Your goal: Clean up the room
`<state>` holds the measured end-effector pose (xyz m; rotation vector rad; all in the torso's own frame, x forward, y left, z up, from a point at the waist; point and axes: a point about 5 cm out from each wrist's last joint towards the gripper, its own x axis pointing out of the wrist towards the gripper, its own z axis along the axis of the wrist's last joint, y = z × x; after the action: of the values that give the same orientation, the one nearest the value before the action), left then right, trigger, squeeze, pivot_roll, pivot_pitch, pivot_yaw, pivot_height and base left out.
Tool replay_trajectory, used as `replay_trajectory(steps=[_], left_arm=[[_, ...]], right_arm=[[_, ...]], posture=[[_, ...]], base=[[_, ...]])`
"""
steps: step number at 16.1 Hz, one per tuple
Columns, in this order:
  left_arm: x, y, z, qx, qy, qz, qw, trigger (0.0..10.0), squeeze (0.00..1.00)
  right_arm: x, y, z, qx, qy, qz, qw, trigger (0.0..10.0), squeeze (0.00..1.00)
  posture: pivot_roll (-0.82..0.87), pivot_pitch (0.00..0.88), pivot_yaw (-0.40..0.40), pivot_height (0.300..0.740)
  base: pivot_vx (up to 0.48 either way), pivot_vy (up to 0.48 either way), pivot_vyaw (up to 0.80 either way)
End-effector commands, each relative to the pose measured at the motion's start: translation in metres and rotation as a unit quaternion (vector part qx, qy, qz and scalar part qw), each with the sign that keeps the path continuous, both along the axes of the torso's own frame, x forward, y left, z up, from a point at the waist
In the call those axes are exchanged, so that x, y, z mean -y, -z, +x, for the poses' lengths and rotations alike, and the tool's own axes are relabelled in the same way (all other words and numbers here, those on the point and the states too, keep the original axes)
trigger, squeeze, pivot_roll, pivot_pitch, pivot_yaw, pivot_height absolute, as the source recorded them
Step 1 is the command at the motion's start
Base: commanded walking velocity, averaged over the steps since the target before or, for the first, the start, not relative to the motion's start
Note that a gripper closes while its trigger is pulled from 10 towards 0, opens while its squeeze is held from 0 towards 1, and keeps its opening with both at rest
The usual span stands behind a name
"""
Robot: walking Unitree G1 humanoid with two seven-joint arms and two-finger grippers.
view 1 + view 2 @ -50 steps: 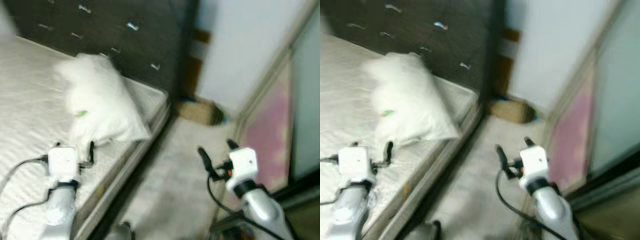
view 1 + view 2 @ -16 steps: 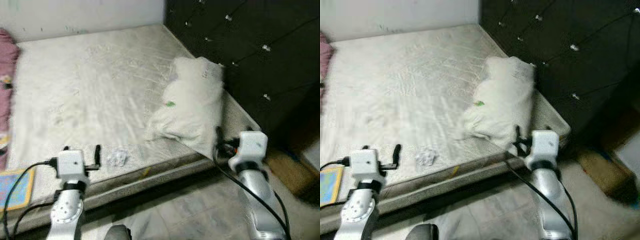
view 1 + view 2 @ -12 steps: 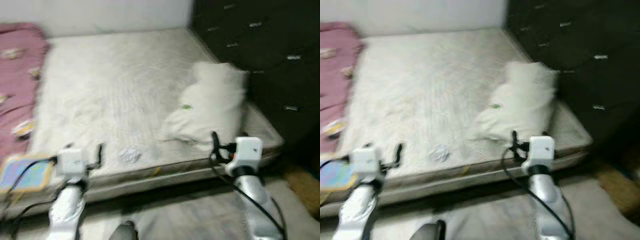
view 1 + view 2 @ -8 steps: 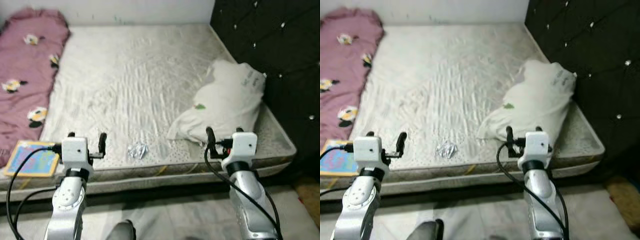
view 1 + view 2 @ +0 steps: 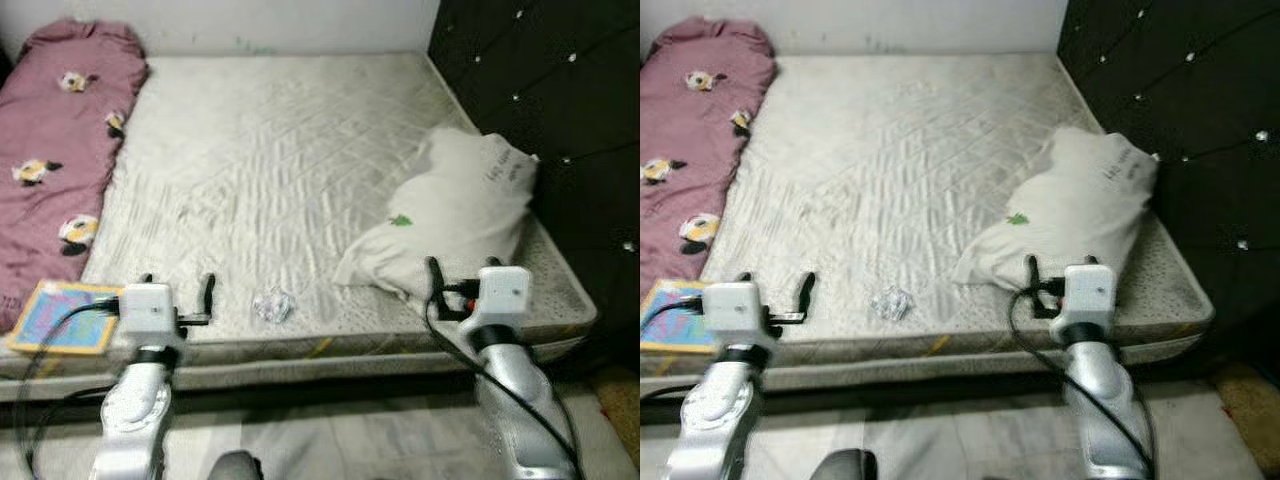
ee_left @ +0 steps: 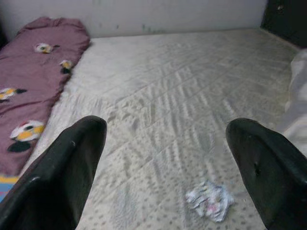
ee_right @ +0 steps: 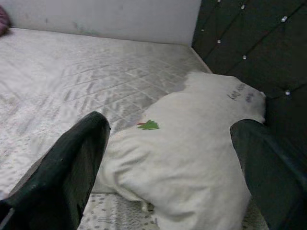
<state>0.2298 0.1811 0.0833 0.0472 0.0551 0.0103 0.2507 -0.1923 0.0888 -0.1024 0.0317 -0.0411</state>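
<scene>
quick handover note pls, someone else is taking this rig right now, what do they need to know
Left gripper: open, holding nothing, at the near mattress edge, pointed toward the crumpled wrapper.
Right gripper: open, holding nothing, facing the white pillow that leans on the dark headboard.
Also on the mattress: a pink floral blanket along the robot's left side and a colourful book at the near left corner.
Done: nothing picked up by the look of it.
Left: wrapper, likely first; then the book, blanket and pillow.
</scene>
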Motion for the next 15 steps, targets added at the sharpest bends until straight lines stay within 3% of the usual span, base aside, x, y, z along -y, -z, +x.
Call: replay_trajectory(steps=[1,8,12,15], left_arm=[[-0.0049,-0.0022,0.0013,-0.001,-0.004,0.005,1.000,10.0,0.00],[-0.0034,-0.0024,0.0032,-0.002,0.007,0.005,1.000,10.0,0.00],[-0.0020,0.0011,0.0015,-0.010,0.003,-0.006,1.000,10.0,0.00],[-0.0029,-0.0013,0.0058,-0.006,0.001,-0.009,1.000,10.0,0.00]], right_arm=[[-0.0050,-0.0035,0.0057,0.009,-0.008,0.003,1.000,10.0,0.00],[-0.0023,-0.0016,0.0049,0.006,-0.007,0.005,1.000,10.0,0.00],[0.0004,-0.0003,0.0024,0.002,-0.008,0.005,1.000,10.0,0.00],[-0.0029,-0.0029,0.0069,0.008,-0.014,0.005,1.000,10.0,0.00]], posture=[[0.02,0.103,-0.045,0.740],[0.02,0.095,-0.049,0.740],[0.02,0.101,-0.054,0.740],[0.02,0.110,-0.048,0.740]], base=[[0.277,0.000,0.00],[0.297,0.000,0.00],[0.000,0.000,0.00],[0.000,0.430,0.00]])
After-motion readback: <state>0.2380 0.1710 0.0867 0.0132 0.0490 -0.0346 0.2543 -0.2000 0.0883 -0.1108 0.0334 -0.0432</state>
